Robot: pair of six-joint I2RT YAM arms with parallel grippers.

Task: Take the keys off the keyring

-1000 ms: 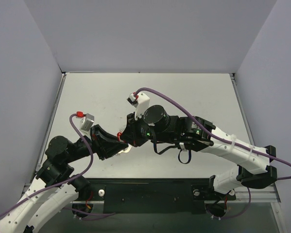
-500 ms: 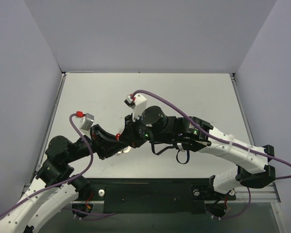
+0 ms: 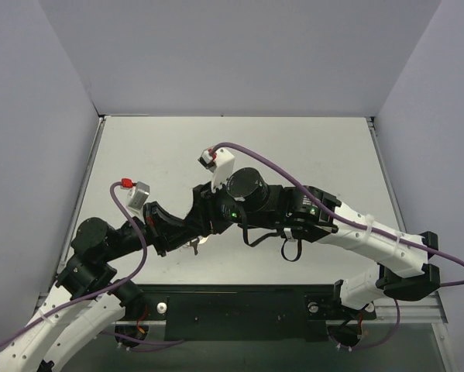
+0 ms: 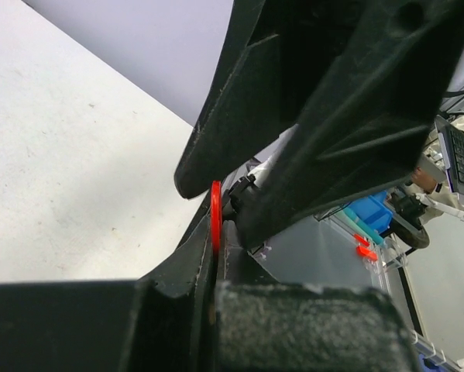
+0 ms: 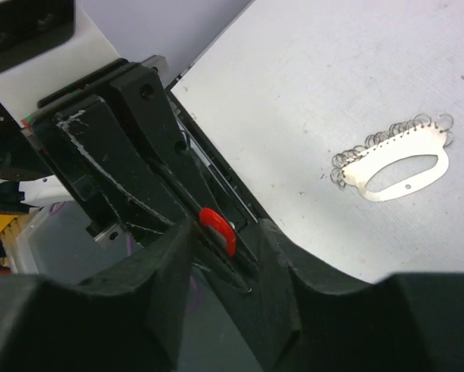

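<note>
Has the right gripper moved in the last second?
Yes. In the top view the right gripper has slid slightly left, toward the table's left edge, closer over the left gripper holding the key.

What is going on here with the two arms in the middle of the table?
Both arms meet over the middle of the table. The left gripper pinches the red key edge-on between its fingers. The right gripper has a fingertip on each side of the same key, but it is unclear whether it grips. The keyring, a flat metal plate edged with small rings, lies on the table, apart from the key.
</note>
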